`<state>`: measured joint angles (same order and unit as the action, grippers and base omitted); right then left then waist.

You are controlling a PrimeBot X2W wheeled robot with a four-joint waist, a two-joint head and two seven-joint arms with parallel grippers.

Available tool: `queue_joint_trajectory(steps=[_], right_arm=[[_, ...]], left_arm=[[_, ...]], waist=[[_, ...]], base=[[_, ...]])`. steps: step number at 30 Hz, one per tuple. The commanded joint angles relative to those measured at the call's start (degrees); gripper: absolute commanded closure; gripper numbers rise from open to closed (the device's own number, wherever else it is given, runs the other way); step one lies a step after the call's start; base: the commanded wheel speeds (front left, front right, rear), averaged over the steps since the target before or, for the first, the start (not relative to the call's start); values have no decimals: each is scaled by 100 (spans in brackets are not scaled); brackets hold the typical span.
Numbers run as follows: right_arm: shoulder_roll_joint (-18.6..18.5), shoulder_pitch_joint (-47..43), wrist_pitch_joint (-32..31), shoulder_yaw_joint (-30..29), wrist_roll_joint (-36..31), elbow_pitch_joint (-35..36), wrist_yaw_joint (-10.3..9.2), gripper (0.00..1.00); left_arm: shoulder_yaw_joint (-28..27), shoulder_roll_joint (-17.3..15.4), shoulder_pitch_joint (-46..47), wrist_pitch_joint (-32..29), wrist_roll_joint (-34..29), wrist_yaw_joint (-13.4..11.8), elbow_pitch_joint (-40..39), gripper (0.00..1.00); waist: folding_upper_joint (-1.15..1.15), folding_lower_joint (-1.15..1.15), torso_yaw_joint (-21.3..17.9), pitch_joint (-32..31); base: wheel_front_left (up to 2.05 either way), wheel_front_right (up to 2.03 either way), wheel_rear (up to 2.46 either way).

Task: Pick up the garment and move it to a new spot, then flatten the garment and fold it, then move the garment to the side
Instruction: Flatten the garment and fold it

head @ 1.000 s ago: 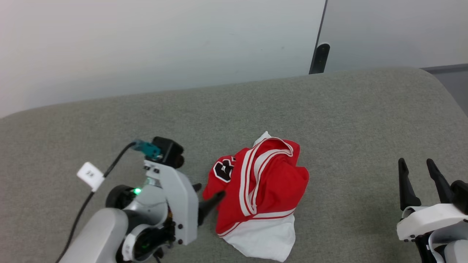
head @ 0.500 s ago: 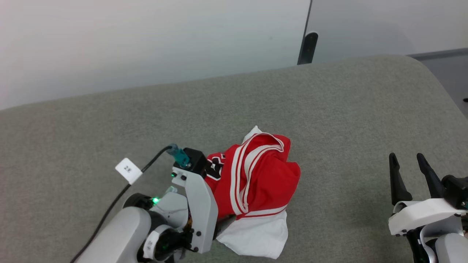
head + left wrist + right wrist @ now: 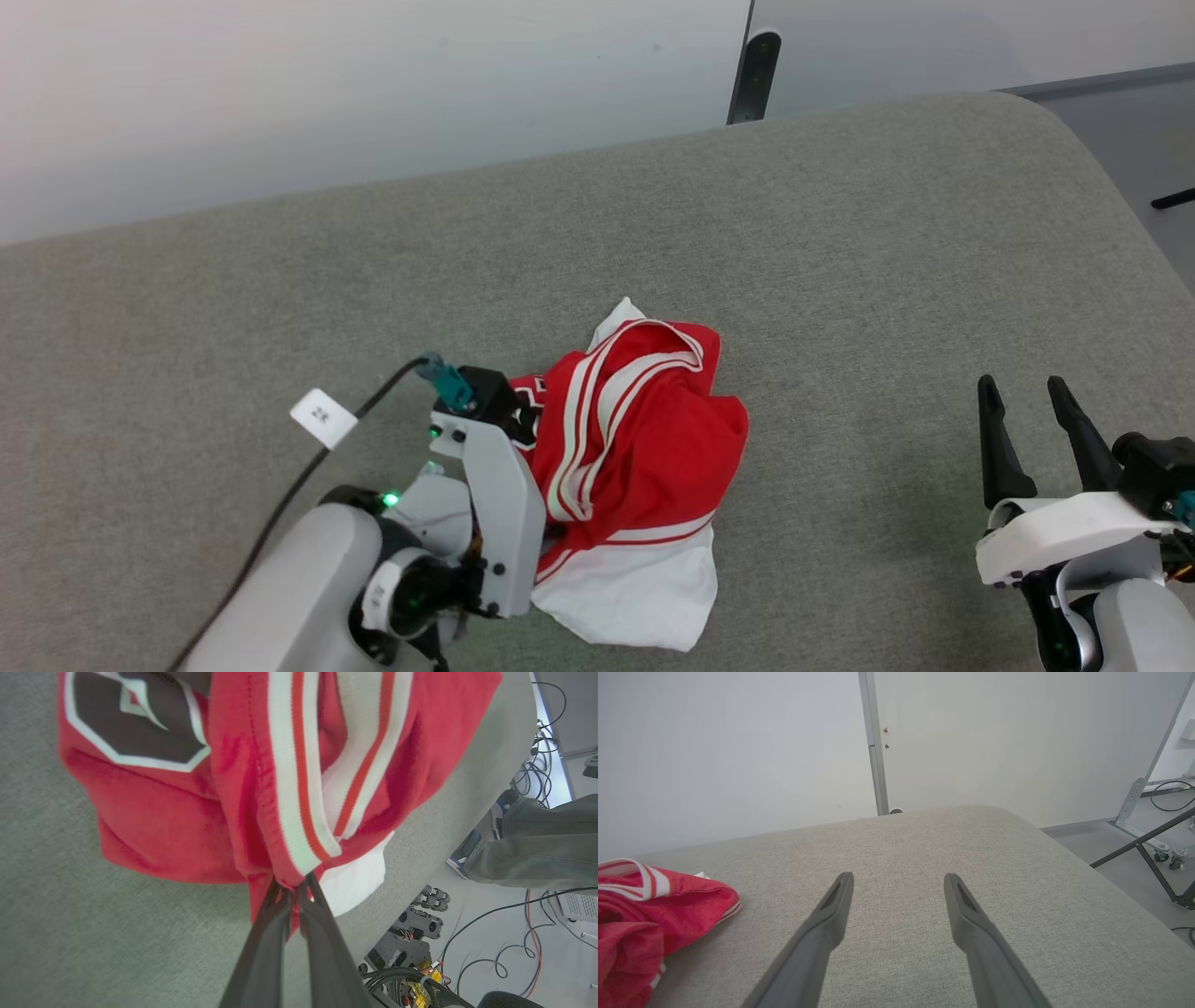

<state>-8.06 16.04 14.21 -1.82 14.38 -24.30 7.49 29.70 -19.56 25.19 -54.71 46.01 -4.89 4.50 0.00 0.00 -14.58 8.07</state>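
Nearest the robot, the left gripper [image 3: 294, 890] has its two dark fingers pressed almost together on a fold of the garment [image 3: 644, 467]. It pinches red cloth just beside the white-and-red striped trim (the left wrist view shows the fabric caught between the tips). The garment lies crumpled on the grey fabric worktop [image 3: 840, 243], near its front edge and left of the middle. A white sleeve panel is turned toward the robot, and part of the black, white-outlined number faces the left arm. A black cable [image 3: 280, 509] with a small white tag [image 3: 322, 417] runs along that arm. Well apart to the right, the right gripper [image 3: 1019, 390] hovers over bare worktop, fingers spread wide with nothing between them. Past the worktop's edge, the left wrist view shows a person's trouser leg [image 3: 537, 854] and tangled cables [image 3: 537, 772]. Beyond the far edge stands a pale wall [image 3: 373, 93].
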Motion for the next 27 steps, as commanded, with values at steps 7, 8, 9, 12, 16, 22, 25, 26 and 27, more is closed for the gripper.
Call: queue_joint_trajectory(steps=[7, 8, 9, 12, 16, 22, 25, 26, 27], right_arm=[[-6, 96, 60, -44, 13, -95, 0, 0], [-6, 99, 65, -48, 1, -103, 0, 0], [-5, 101, 68, -54, -8, -111, 0, 0], [-7, 107, 77, -57, -17, -130, 0, 0], [-6, 126, 82, -9, -41, -154, 0, 0], [-55, 165, 89, 133, -6, -176, 0, 0], [-78, 200, 89, 187, 14, -178, 0, 0], [-82, 208, 89, 204, 22, -175, 0, 0], [-82, 211, 89, 220, 24, -177, 0, 0]], left_arm=[[-88, -343, 299, -149, -13, 214, -82, 100], [-120, -400, 340, -155, -26, 223, -109, 100], [-145, -462, 385, -164, -47, 237, -128, 100], [-231, -698, 566, -140, -172, 295, -164, 100], [-336, -940, 852, -14, -332, 434, -76, 100], [-400, -1147, 1336, 267, -511, 785, 369, 100], [-404, -1135, 1558, 461, -605, 872, 697, 100], [-407, -1114, 1613, 525, -618, 894, 836, 100], [-394, -1088, 1646, 569, -611, 902, 968, 100]], waist=[[0, 0, 72, -28], [0, 0, 92, -33], [0, 0, 115, -40], [0, 0, 169, -60], [0, 0, 194, -81], [0, 0, 123, -82], [0, 0, 39, -52], [0, 0, 7, -32], [0, 0, -25, -11]], base=[[0, 0, 0], [0, 0, 0], [0, 0, 0], [0, 0, 0], [0, 0, 0], [0, 0, 0], [0, 0, 0], [0, 0, 0], [0, 0, 0]])
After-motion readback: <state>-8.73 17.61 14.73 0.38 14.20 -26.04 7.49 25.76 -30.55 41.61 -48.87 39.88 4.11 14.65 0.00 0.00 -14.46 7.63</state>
